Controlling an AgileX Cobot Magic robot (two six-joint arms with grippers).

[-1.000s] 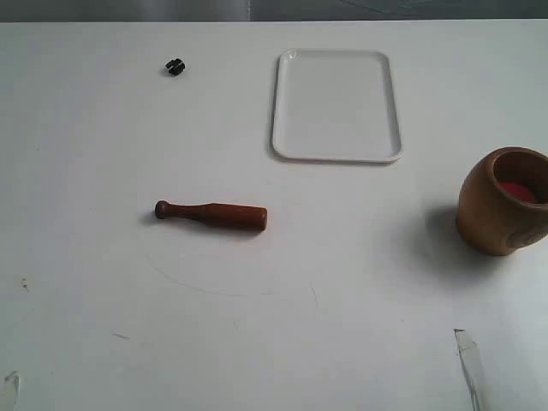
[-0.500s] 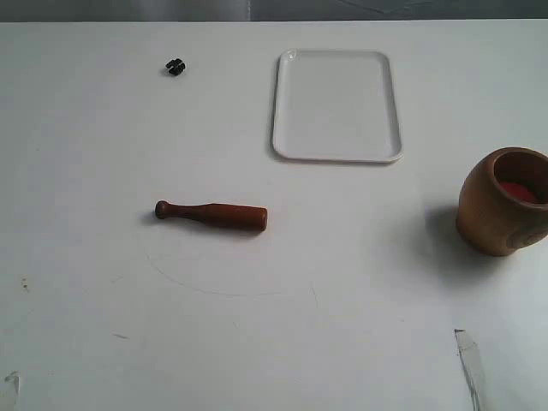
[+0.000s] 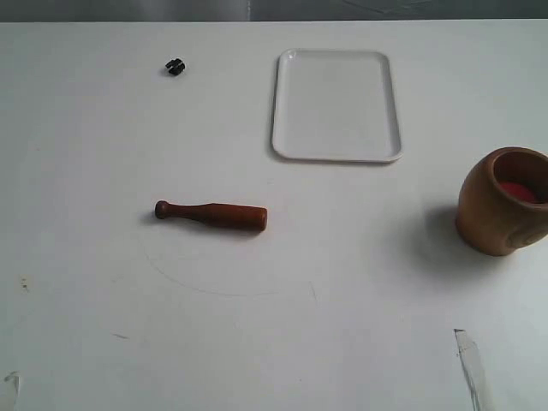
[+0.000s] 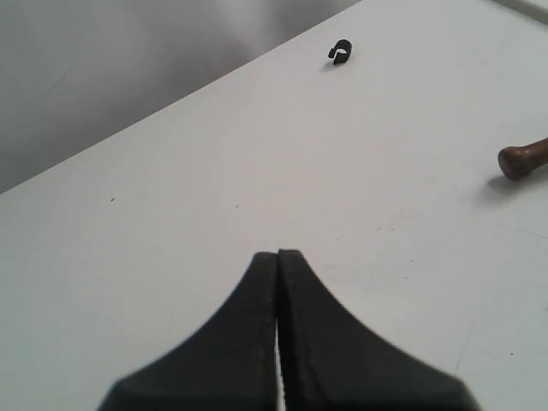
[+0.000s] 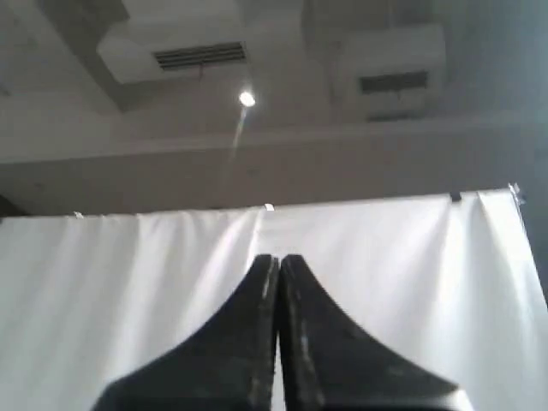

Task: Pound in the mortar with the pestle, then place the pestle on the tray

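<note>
The reddish-brown pestle (image 3: 211, 215) lies flat on the white table, knob end to the left. Its knob end (image 4: 522, 159) also shows in the left wrist view. The light-brown mortar (image 3: 503, 202) with its red inside stands at the right edge. The white tray (image 3: 336, 105) lies bare at the back. Neither arm shows in the exterior view. My left gripper (image 4: 278, 254) is shut on nothing, above the table and well apart from the pestle. My right gripper (image 5: 277, 259) is shut on nothing and faces a white curtain and the ceiling.
A tiny black clip (image 3: 175, 67) lies at the back left of the table (image 3: 342, 282), also seen in the left wrist view (image 4: 340, 53). A strip of clear tape (image 3: 469, 364) sticks to the table near the front right.
</note>
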